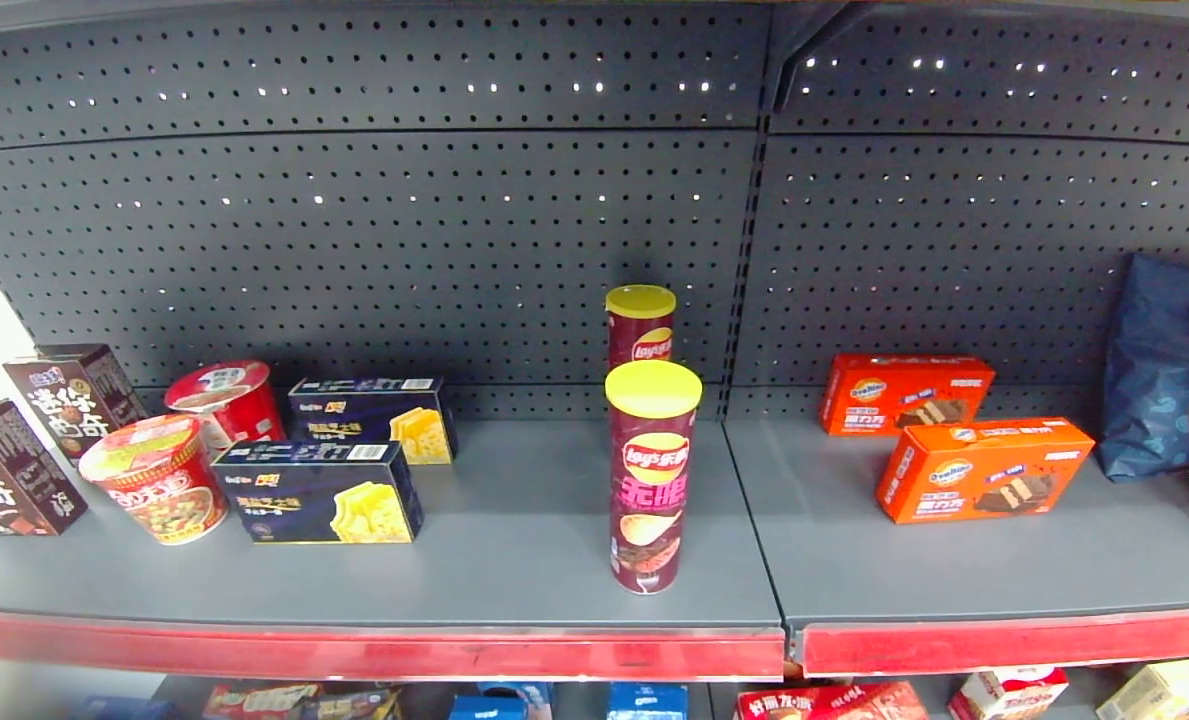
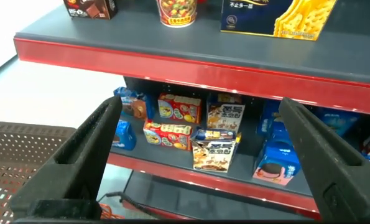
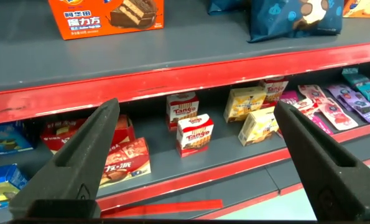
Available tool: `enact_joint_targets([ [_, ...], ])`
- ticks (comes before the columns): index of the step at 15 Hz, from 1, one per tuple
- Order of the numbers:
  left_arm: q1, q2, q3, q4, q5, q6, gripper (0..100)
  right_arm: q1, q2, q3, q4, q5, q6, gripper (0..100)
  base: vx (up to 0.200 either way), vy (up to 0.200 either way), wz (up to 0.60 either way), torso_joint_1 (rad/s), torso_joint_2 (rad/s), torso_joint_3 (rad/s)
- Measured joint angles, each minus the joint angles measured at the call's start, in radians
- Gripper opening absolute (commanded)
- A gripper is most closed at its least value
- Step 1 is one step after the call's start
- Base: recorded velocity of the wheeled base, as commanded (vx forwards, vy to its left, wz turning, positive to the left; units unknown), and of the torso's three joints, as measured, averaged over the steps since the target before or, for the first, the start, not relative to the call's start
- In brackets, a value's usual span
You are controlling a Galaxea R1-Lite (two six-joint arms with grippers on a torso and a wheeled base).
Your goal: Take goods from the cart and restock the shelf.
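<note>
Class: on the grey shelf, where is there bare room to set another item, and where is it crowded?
Bare: between front navy box and front chip can; between that can and orange boxes; the strip before those boxes. Crowded: left end, around the noodle cups.

We are looking at a grey shelf (image 1: 514,550) with a red front edge. At its left end, brown boxes (image 1: 9,480) are standing upright, and two noodle cups (image 1: 159,480) are sitting just beside them, one behind the other. Next, two dark blue cracker boxes (image 1: 319,492) are sitting front and back. Two yellow-lidded crisp tubes (image 1: 652,475) are standing near the middle seam. Two orange boxes (image 1: 984,470) are resting on the right half, and blue bags (image 1: 1149,370) are leaning at the far right.
</note>
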State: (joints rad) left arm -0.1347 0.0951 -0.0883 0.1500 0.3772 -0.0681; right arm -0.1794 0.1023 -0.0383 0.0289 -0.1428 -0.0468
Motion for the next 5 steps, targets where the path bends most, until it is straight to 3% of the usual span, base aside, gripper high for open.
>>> enact_joint_targets([
  [5,0.0,0.0,-0.001,0.0,-0.001,0.0,100,0.0,0.0,0.0,0.0,0.011,-0.007,100,0.0,0.0,0.0,0.0,0.0,0.0],
])
